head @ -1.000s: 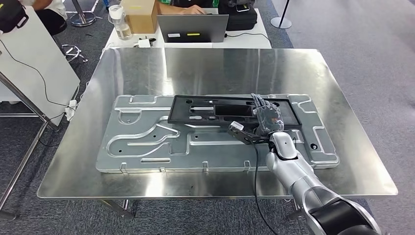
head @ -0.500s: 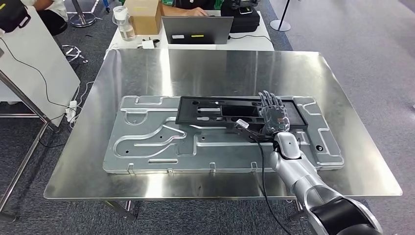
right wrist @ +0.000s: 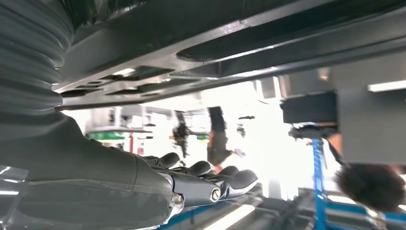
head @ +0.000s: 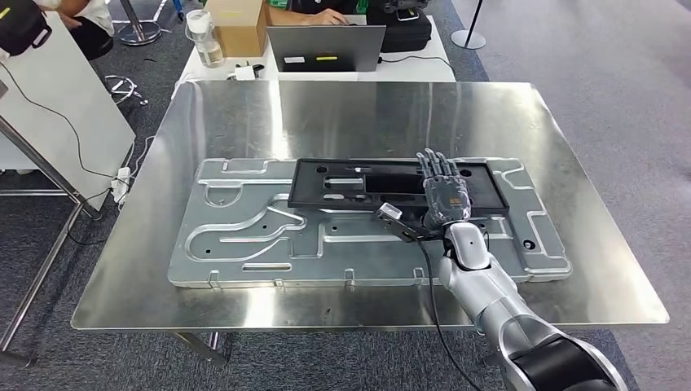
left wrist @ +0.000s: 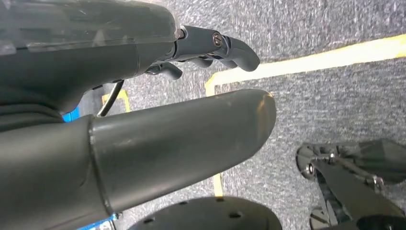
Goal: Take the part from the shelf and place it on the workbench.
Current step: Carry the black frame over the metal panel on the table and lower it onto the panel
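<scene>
Brushed metal, matt black plastic, rough carpet

The workbench point(head: 350, 114) was bare sheet metal, smooth and glossy with streaky reflections. The stamped plate point(head: 244, 236) on it looked duller grey metal, ribbed. The part point(head: 342, 183) looked matt black plastic. The right hand point(head: 444, 195) had dark, faintly shiny fingers; its arm was satin silver. The floor point(head: 587, 98) was rough grey carpet. The box point(head: 236, 24) looked like cardboard.
</scene>
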